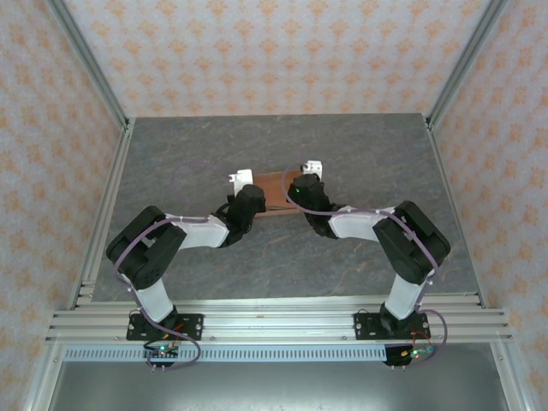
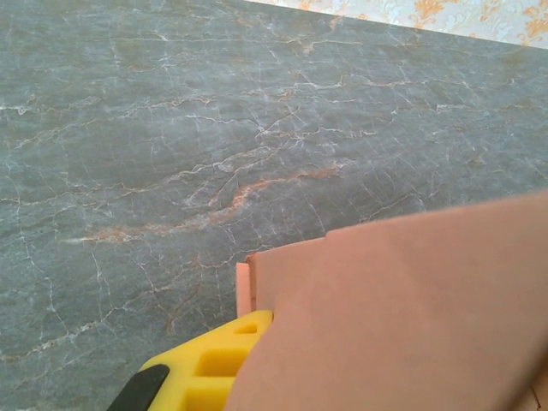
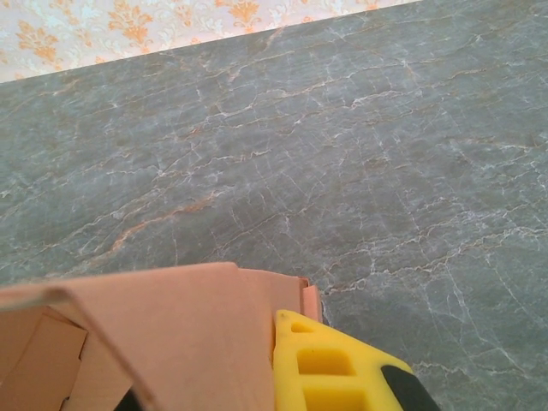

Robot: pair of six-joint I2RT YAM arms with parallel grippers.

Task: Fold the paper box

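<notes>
The grey marbled table stretches ahead of both claws. The salmon paper box, partly folded with panels raised, sits between the 2 claws. The left gripper is closed tight on the box's left end, with card covering the right side of its left yellow finger. The right gripper is clamped on the opposite end, with card just left of its right yellow finger.

Paper box is made of thin salmon card, matt and smooth. Table top is finished in grey veined stone-look, low sheen. Fingers are moulded in yellow plastic, satin. Frame rails are made of silvery metal.
</notes>
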